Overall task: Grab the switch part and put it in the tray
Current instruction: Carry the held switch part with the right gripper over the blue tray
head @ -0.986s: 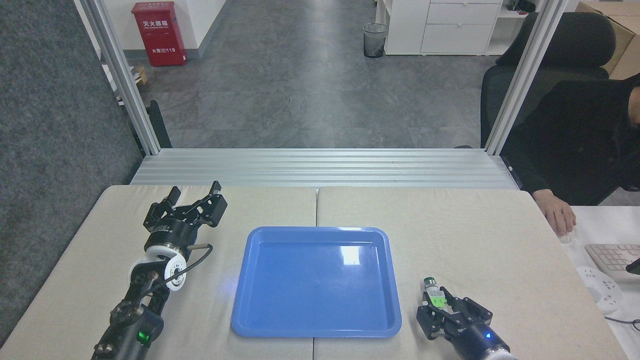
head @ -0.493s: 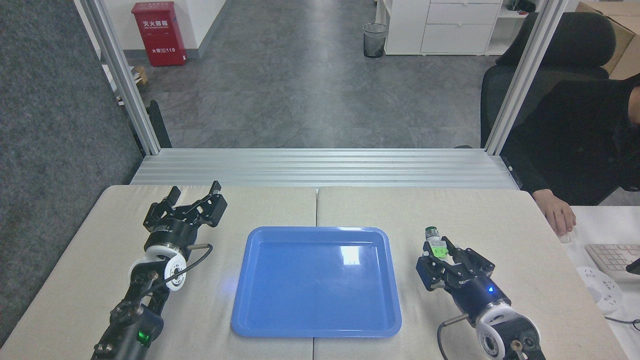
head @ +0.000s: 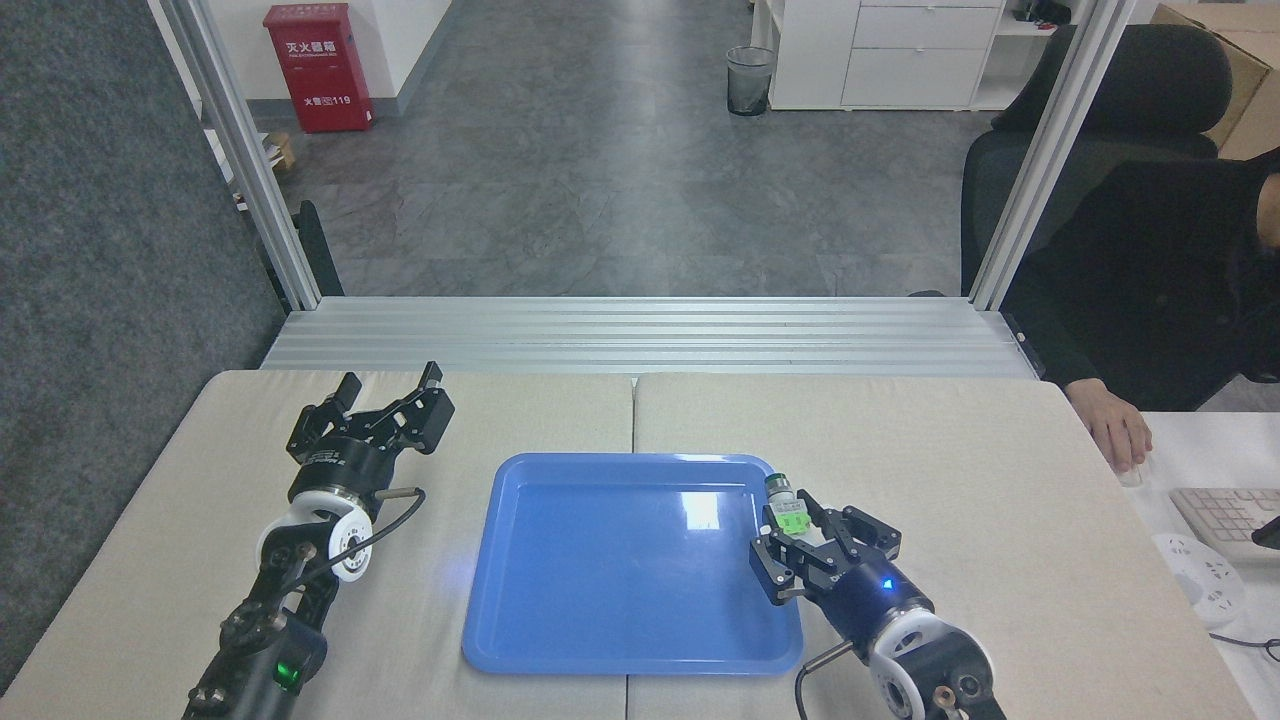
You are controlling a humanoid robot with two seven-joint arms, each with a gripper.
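Observation:
The blue tray (head: 620,580) lies flat in the middle of the table. My right gripper (head: 792,522) hovers over the tray's right rim, shut on the switch part (head: 786,506). The part stands almost upright in the fingers, dark round cap on top, green block below it. My left gripper (head: 388,384) rests open above the table to the left of the tray, holding nothing.
A person's hand (head: 1118,428) rests at the table's right edge beside a keyboard (head: 1225,518) on a white desk. An aluminium frame (head: 640,335) runs along the table's far side.
My right gripper has carried the switch part up off the front right of the table and leftward to the tray's right rim. The left arm has not moved.

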